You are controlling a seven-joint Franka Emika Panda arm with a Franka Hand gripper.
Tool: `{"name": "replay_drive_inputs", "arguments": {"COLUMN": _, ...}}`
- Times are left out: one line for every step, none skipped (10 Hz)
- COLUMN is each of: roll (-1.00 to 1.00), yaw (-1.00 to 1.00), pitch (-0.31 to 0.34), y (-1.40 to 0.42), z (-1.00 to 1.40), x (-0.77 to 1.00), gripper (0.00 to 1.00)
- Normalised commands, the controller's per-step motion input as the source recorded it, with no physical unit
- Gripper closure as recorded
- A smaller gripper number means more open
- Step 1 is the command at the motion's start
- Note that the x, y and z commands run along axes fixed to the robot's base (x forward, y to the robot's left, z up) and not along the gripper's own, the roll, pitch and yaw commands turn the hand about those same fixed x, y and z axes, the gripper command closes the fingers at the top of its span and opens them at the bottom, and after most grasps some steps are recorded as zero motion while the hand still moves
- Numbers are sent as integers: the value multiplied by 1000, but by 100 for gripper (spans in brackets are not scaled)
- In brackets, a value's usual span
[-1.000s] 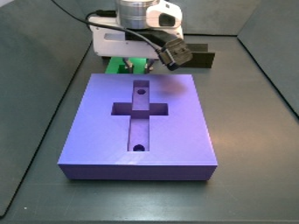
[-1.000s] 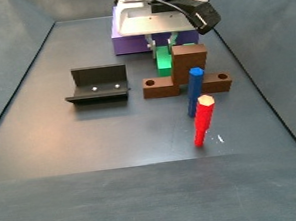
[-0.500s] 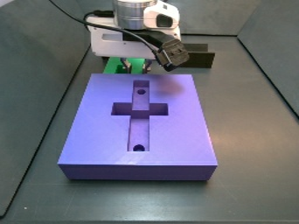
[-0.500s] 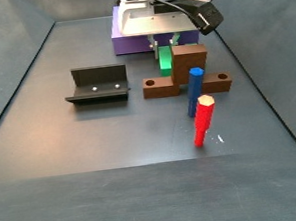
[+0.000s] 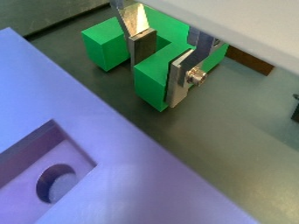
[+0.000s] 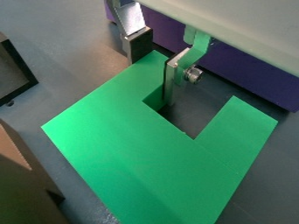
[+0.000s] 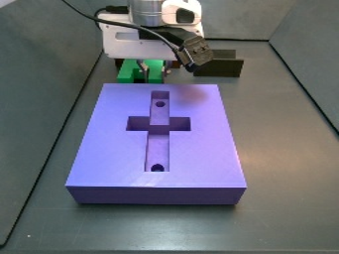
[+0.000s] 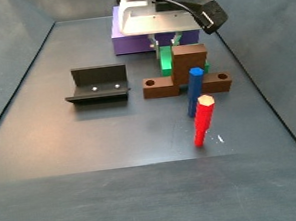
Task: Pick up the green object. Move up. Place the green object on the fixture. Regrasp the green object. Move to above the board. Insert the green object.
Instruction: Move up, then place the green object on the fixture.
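Note:
The green object (image 5: 158, 83) is a bright green U-shaped piece just behind the board (image 7: 159, 139). In both wrist views my gripper (image 5: 160, 77) straddles one arm of the U. One finger (image 6: 173, 83) stands in the notch and the other finger (image 6: 136, 45) is against the arm's outer face, so the jaws are shut on it. The green object fills much of a wrist view (image 6: 128, 149). In both side views the gripper (image 7: 146, 62) (image 8: 164, 42) hangs over the green object (image 7: 138, 70) (image 8: 165, 58). The fixture (image 8: 97, 85) stands apart on the floor.
A brown piece (image 8: 175, 79) with an upright blue post (image 8: 193, 90) stands beside the green object, with a red peg (image 8: 204, 118) in front of it. The purple board also shows in a wrist view (image 5: 70, 149). Dark enclosure walls surround the floor.
The gripper has risen slightly over the last second. The green piece appears to have shifted up a little with it. Nothing else has moved.

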Motion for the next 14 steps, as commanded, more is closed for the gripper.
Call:
{"name": "replay_drive_inputs", "arguments": {"roll": 0, "yaw": 0, "pitch": 0, "y": 0, "z": 833, "x": 0, "gripper": 100}}
{"name": "replay_drive_inputs", "arguments": {"roll": 6, "yaw": 32, "pitch": 8, "y": 35, "z": 833, "x": -29, "gripper": 100}}
{"name": "replay_drive_inputs", "arguments": {"roll": -5, "yaw": 38, "pitch": 33, "y": 31, "z": 623, "x": -88, "gripper": 100}}
{"name": "replay_drive_inputs", "arguments": {"roll": -34, "yaw": 21, "pitch": 7, "y": 6, "z": 232, "x": -31, "gripper": 100}}
{"name": "replay_drive_inputs", "arguments": {"roll": 9, "yaw": 0, "pitch": 0, "y": -14, "z": 0, "x": 0, "gripper": 100}}
{"name": "replay_drive_inputs", "arguments": {"roll": -77, "yaw": 0, "pitch": 0, "y": -3, "z": -29, "x": 0, "gripper": 100}}
{"name": "replay_drive_inputs", "arguments": {"roll": -186, "yaw": -34, "pitch": -157, "y": 0, "z": 0, "x": -69, "gripper": 100}}
{"name": "replay_drive_inputs", "arguments": {"roll": -80, "yaw": 29, "pitch": -34, "y": -126, "z": -106, "x": -9, "gripper": 100}}
{"name": "replay_drive_inputs", "arguments": {"roll": -271, "yaw": 0, "pitch": 66, "y": -211, "z": 0, "x": 343, "gripper": 100}}
{"name": "replay_drive_inputs", "arguments": {"roll": -600, "yaw": 0, "pitch": 240, "y": -154, "z": 291, "x": 640, "gripper": 100}}
{"name": "replay_drive_inputs", "arguments": {"roll": -886, "yaw": -234, "pitch": 289, "y": -100, "z": 549, "x": 817, "gripper": 100}}
{"name": "replay_drive_inputs", "arguments": {"roll": -949, "yaw": -266, "pitch": 200, "y": -114, "z": 503, "x": 797, "gripper": 100}}
{"name": "replay_drive_inputs", "arguments": {"roll": -971, "yaw": -263, "pitch": 129, "y": -114, "z": 480, "x": 771, "gripper": 100}}
{"name": "replay_drive_inputs", "arguments": {"roll": -1000, "yaw": -214, "pitch": 89, "y": -31, "z": 397, "x": 800, "gripper": 100}}
